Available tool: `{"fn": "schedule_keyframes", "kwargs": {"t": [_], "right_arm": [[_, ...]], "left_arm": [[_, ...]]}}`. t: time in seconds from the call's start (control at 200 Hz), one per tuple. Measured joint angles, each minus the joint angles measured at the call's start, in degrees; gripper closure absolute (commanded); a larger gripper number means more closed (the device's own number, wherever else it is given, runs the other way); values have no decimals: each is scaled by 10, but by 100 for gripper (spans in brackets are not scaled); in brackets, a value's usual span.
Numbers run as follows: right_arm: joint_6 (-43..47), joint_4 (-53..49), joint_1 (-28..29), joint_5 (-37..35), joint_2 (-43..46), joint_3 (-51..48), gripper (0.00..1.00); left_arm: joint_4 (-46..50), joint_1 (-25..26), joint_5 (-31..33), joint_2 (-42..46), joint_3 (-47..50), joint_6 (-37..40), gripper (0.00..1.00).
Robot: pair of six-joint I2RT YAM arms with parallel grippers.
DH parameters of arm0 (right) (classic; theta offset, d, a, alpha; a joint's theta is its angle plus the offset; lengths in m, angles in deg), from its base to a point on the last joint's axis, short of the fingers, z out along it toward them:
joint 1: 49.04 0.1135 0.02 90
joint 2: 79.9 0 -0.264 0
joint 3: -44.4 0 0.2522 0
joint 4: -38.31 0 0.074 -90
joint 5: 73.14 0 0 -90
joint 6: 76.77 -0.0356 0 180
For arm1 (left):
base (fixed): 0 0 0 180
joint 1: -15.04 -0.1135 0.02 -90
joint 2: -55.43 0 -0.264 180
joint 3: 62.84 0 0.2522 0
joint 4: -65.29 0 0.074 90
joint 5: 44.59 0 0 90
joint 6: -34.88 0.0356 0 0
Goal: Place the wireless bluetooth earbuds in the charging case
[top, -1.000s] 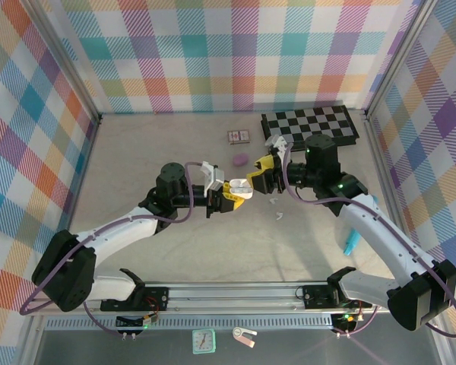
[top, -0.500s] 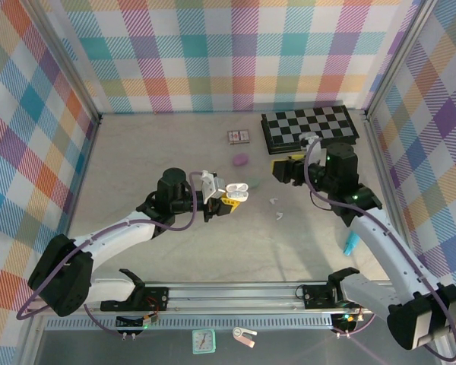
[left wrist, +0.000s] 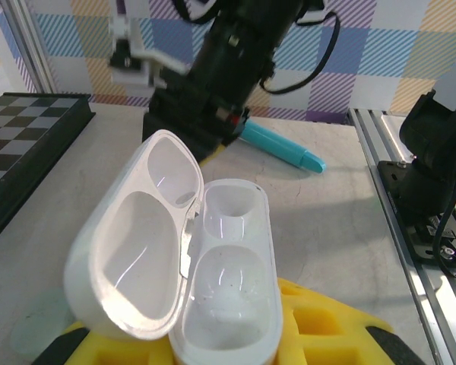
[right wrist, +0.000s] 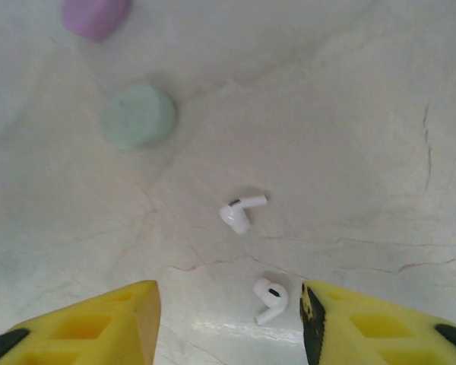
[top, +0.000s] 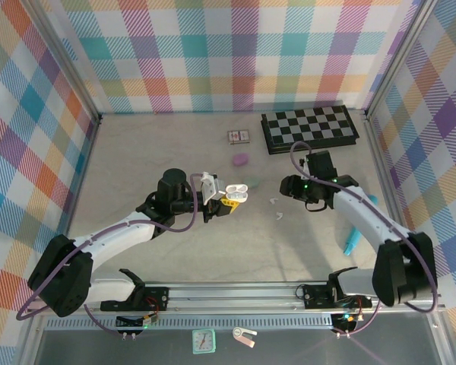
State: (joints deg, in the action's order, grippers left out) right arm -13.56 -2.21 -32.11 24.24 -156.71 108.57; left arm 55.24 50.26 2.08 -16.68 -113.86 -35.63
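Observation:
My left gripper (top: 225,200) is shut on a white charging case (top: 236,192), held above the table with its lid swung open. In the left wrist view the case (left wrist: 229,289) shows both wells empty, seated on the yellow fingers (left wrist: 323,323). Two white earbuds (right wrist: 242,211) (right wrist: 270,299) lie on the table below my right gripper (right wrist: 228,323). Its jaws stand open, and the nearer bud lies between the fingertips, close to the right one (right wrist: 365,323). From above, my right gripper (top: 287,187) hangs right of the case, over the earbuds (top: 273,201) (top: 279,217).
A mint case (right wrist: 138,115) and a purple case (right wrist: 96,15) sit on the table beyond the buds. A chessboard (top: 309,129) and a small card box (top: 238,137) lie at the back. A teal stick (top: 352,242) rests at the right.
My right gripper drew back from the case, swung right, then came down over the two earbuds, its jaws narrowing somewhat. The left arm shifted slightly left early on and keeps its grip.

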Motion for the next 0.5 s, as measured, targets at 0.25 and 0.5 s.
{"fn": "schedule_keyframes", "kwargs": {"t": [0.25,0.5], "right_arm": [[0,9,0,26,-75,-24,58],[2,30,0,54,-120,-32,61]], "left_arm": [[7,0,0,7,0,2,93],[15,0,0,7,0,6,93]]}}
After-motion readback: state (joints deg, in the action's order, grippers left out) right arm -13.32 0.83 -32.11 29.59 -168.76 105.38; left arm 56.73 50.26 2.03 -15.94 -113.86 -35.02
